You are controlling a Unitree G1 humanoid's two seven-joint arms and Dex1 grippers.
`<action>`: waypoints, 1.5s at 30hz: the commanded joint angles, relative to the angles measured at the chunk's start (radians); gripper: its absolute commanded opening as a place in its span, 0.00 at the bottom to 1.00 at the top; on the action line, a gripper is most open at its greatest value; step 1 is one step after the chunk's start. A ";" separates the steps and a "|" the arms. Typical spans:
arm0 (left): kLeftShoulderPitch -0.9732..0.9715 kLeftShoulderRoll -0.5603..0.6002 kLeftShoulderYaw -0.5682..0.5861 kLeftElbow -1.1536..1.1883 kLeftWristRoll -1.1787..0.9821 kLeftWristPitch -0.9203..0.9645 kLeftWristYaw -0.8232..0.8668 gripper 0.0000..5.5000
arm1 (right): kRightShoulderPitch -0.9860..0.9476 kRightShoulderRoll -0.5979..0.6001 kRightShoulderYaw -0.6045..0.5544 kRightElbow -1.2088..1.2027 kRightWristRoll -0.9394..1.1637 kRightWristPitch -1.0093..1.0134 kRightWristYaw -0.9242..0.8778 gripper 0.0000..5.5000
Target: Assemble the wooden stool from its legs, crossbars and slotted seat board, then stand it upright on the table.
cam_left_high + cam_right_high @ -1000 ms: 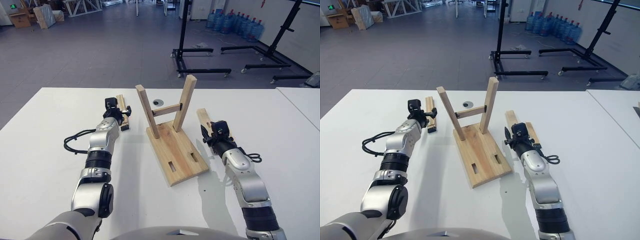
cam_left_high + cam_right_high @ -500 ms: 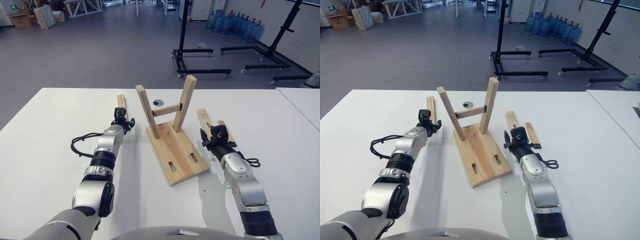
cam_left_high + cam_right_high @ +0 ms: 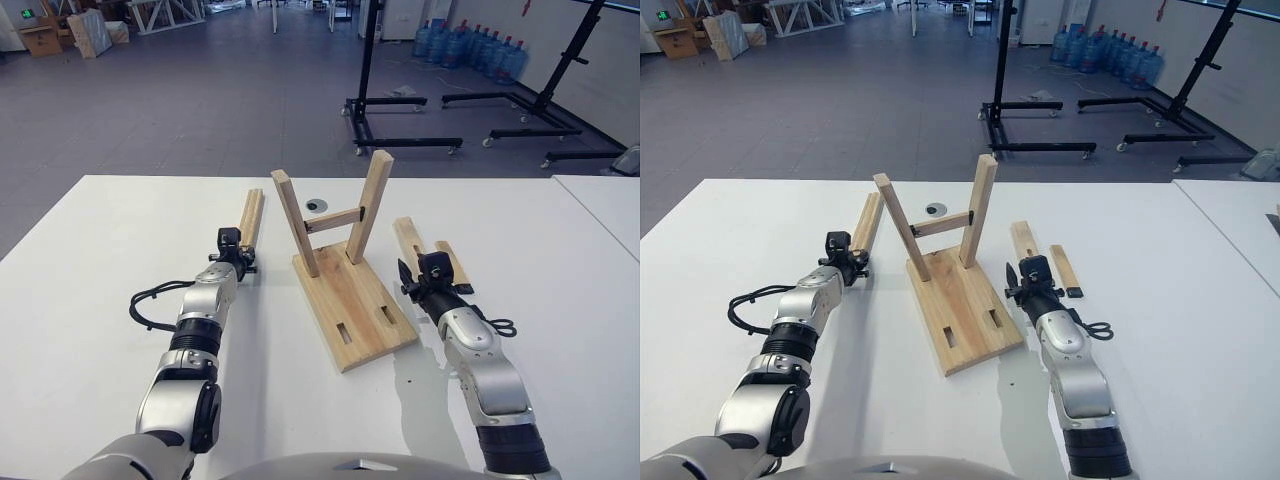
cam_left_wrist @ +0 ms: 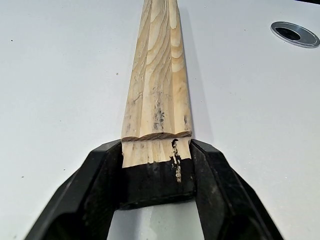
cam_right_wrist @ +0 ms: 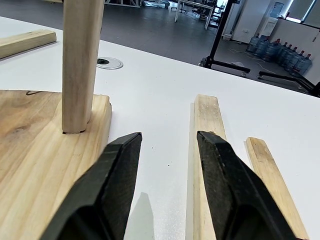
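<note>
The slotted seat board (image 3: 357, 305) lies flat mid-table with two legs (image 3: 296, 225) (image 3: 368, 205) standing in it, joined by a crossbar (image 3: 333, 220). Left of it a loose leg (image 3: 249, 215) lies on the table, and my left gripper (image 3: 232, 248) is shut on its near end; the left wrist view has the fingers (image 4: 102, 175) pressed against both sides of that leg (image 4: 159, 85). To the board's right my right gripper (image 3: 420, 272) is open with nothing in it (image 5: 169, 137). Just beyond it lie another leg (image 5: 207, 117) and a short crossbar (image 3: 450, 262).
A round metal grommet (image 3: 316, 205) is set in the table behind the board. Black cables (image 3: 148, 297) loop beside the left forearm and the right wrist (image 3: 503, 322). Two open slots (image 3: 343, 333) (image 3: 386, 313) show at the board's near end.
My left gripper has drawn back toward me along the loose leg to its near end, and the leg now slants with its far end toward the board. The right gripper shifted slightly nearer.
</note>
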 commanded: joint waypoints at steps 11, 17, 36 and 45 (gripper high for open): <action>0.154 -0.267 0.595 -0.551 -0.899 0.542 0.202 0.36 | 0.016 0.007 -0.025 -0.004 0.006 0.007 -0.009 0.37; 0.367 -0.533 0.666 -0.797 -1.306 0.355 0.582 0.36 | 0.062 -0.021 -0.055 -0.041 0.013 0.023 0.013 0.37; 0.618 -0.601 0.259 -0.964 -1.743 0.132 0.628 0.57 | 0.080 -0.100 -0.052 -0.070 0.012 0.070 0.096 0.37; 0.410 -0.032 0.133 -0.870 -1.419 0.110 0.517 0.71 | 0.070 -0.059 -0.044 -0.046 0.002 0.049 0.058 0.37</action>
